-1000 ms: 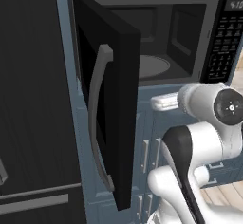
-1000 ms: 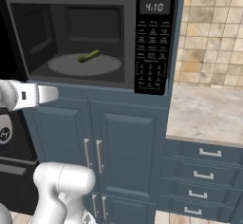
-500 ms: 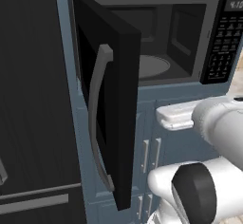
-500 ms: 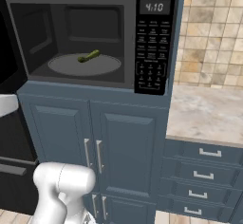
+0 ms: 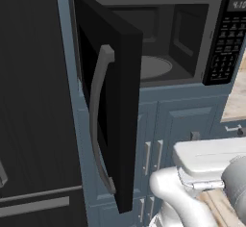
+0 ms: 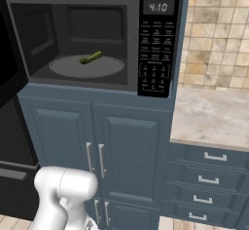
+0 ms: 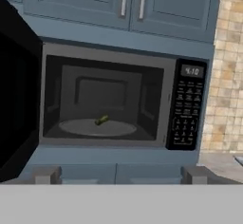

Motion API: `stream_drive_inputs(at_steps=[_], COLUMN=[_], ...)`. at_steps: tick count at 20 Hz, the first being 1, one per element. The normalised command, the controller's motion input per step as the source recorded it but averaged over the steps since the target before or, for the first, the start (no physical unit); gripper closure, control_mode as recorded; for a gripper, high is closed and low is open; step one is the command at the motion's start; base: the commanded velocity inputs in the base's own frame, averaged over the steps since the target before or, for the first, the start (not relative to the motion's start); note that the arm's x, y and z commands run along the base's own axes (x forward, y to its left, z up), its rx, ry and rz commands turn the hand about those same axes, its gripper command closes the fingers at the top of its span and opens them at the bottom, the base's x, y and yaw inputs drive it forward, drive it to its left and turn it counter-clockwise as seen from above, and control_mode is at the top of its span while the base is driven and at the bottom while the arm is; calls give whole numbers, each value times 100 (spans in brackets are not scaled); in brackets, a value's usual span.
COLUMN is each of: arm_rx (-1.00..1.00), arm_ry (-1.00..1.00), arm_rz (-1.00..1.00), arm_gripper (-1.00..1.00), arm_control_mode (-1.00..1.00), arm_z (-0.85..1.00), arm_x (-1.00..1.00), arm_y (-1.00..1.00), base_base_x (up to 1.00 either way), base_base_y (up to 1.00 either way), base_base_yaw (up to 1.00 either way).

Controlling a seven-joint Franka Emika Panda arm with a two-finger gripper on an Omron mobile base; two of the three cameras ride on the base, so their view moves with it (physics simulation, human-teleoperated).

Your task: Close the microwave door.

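Observation:
The microwave door is a glossy black panel swung far open to the left, with its curved grey bar handle facing me. It also stands at the left edge in the right base view and in the hand view. The microwave cavity lies bare, with a small green item on the turntable. My gripper is open with nothing between its fingertips. It sits below and to the right of the door, apart from it and looking up at the cavity.
A large black fridge panel fills the left. Blue-grey cabinet doors hang below the microwave and upper cabinets above it. The control panel reads 4:10. A stone counter over drawers lies to the right.
My hand has dropped lower in front of the lower cabinets and has left the right base view. The door stands at the same angle.

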Motion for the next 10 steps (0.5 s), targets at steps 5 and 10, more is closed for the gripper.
stream_drive_inputs(at_steps=[5, 10], arm_rx=[1, 0], arm_ry=[-19, -19], arm_rz=[-10, -18], arm_gripper=[-100, -100], arm_control_mode=[-100, -100], arm_z=[-3, -6], arm_x=[-100, -100], arm_y=[32, 66], base_base_x=[0, 0], base_base_y=[0, 0], base_base_yaw=[0, 0])
